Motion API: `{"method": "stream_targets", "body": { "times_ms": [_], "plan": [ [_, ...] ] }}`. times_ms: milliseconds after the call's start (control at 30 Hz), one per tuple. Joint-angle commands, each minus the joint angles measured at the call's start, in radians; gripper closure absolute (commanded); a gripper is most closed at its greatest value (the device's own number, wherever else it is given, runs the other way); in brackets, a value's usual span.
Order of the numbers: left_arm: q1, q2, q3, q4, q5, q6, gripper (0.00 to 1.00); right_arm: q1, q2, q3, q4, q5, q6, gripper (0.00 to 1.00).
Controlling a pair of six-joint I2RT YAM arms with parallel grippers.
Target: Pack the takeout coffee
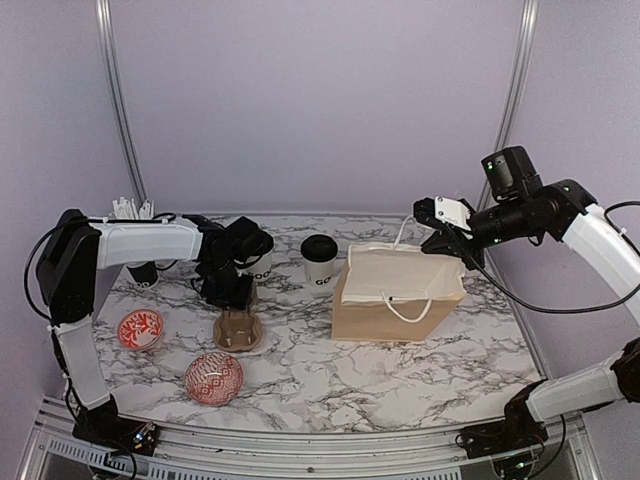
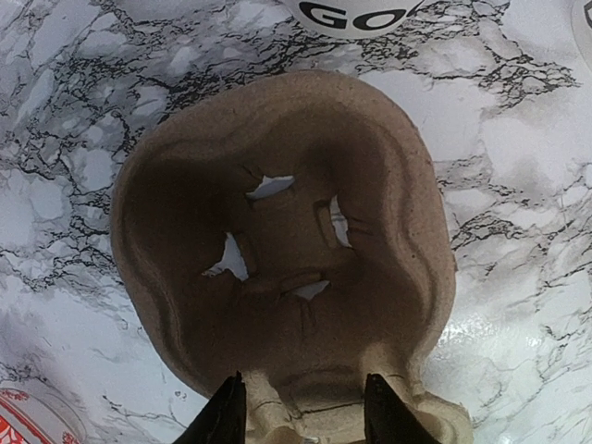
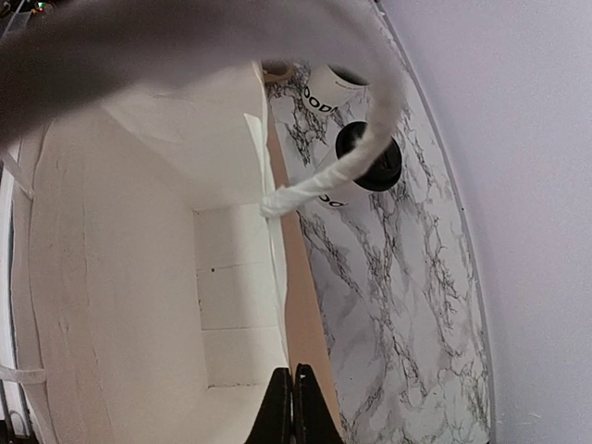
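Close under the left wrist camera, the brown pulp carrier (image 2: 287,240) rests on the marble table (image 2: 518,185) with one cup well facing up. The left gripper (image 2: 305,407) stands at the carrier's 6 o'clock rim. Its jaws are apart, with a finger on either side of the rim's middle tab and close against it. A white cup (image 2: 356,14) marked "GO" sits just past the 12 o'clock edge. A red-and-white bowl (image 2: 28,421) shows at 8 o'clock.

Seen from overhead, the carrier is at 9 o'clock of the table's middle. A lidded cup (image 1: 320,262) is at 12, and the tan paper bag (image 1: 400,295) stands upright and open at 3. Bare marble lies between carrier and bag. A second bowl (image 1: 213,376) sits at 7 o'clock, near the front edge.

The right gripper (image 3: 291,402) has its jaws pressed together at the bag's top edge. Whether paper is pinched between them cannot be told. A white handle (image 3: 314,185) loops across that gripper's camera.
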Motion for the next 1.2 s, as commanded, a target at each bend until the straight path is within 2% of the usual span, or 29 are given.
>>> {"method": "stream_targets", "body": {
  "times_ms": [0, 367, 500, 600, 867, 1000, 1167],
  "plan": [
    [0.013, 0.021, -0.013, -0.006, 0.005, -0.026, 0.56, 0.011, -0.017, -0.002, 0.010, -0.008, 0.009, 1.00],
    [0.018, 0.043, -0.001, -0.018, 0.049, -0.037, 0.59, 0.011, -0.017, -0.024, 0.023, -0.003, 0.009, 1.00],
    [0.019, 0.028, 0.005, -0.049, 0.064, -0.057, 0.53, 0.011, -0.017, -0.028, 0.025, -0.004, 0.010, 1.00],
    [0.019, 0.018, 0.003, -0.062, 0.058, -0.060, 0.52, 0.011, -0.015, -0.032, 0.029, -0.004, 0.010, 1.00],
    [0.019, 0.033, 0.008, -0.067, 0.079, -0.056, 0.62, 0.010, -0.009, -0.034, 0.030, -0.003, 0.010, 1.00],
    [0.018, -0.016, 0.024, -0.069, 0.077, -0.046, 0.65, 0.011, -0.013, -0.020, 0.015, -0.003, 0.009, 1.00],
    [0.010, -0.152, 0.046, -0.080, 0.045, -0.032, 0.66, 0.011, -0.023, -0.009, -0.002, -0.013, 0.008, 1.00]
  ]
}}
